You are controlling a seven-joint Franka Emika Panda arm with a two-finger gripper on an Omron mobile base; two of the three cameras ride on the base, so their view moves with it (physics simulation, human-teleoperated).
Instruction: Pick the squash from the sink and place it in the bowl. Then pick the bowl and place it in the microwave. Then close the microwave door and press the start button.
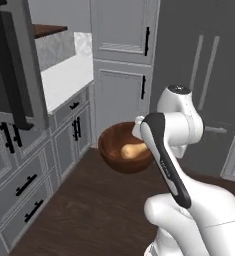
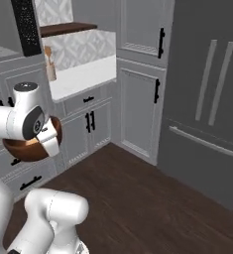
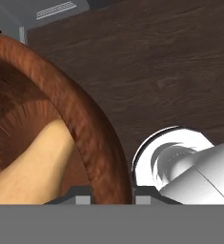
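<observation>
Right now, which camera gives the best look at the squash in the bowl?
The left base view: the squash lies whole inside the held wooden bowl, seen from above. The hand view shows just a close tan slice of it beside the rim. In the right base view the arm hides the bowl's inside.

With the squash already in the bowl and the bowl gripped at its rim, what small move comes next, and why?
Probably carry the bowl up and left toward the open microwave door. The gripper is shut on the bowl's rim, the bowl hangs over the floor, and the squash lies inside, so keep it level.
</observation>
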